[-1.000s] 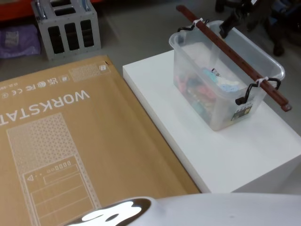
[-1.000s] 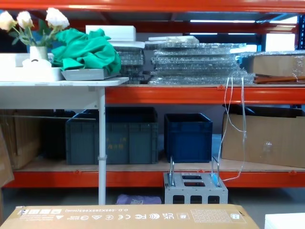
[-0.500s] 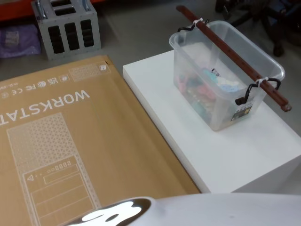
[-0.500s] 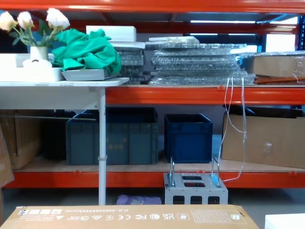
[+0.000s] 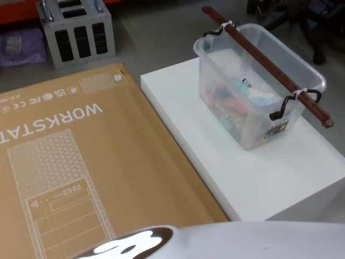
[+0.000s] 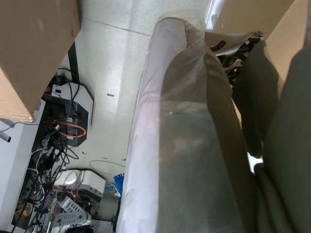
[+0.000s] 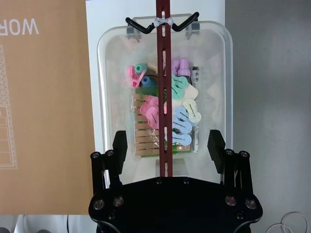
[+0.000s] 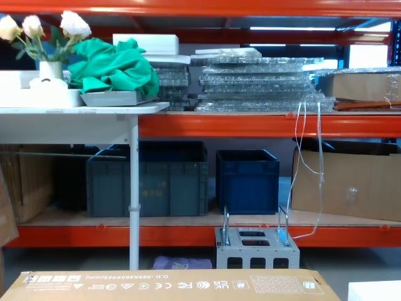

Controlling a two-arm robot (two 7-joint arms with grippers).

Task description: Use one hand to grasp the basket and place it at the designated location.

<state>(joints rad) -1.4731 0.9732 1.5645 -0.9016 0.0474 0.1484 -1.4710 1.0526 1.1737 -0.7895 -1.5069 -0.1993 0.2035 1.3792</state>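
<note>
Basket (image 7: 163, 87) sits on the white block (image 5: 259, 178) directly below the open right hand (image 7: 167, 145), untouched.

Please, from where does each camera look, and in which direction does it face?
Head: high, facing down at the basket on the white table.
Chest: low, facing forward at the shelves.
Left wrist: faces the floor.
Right wrist: above the basket, right tool open.
Head and right wrist share the basket.

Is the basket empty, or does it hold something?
It holds something: the basket has coloured clips lying on its bottom, under the bar handle.
</note>
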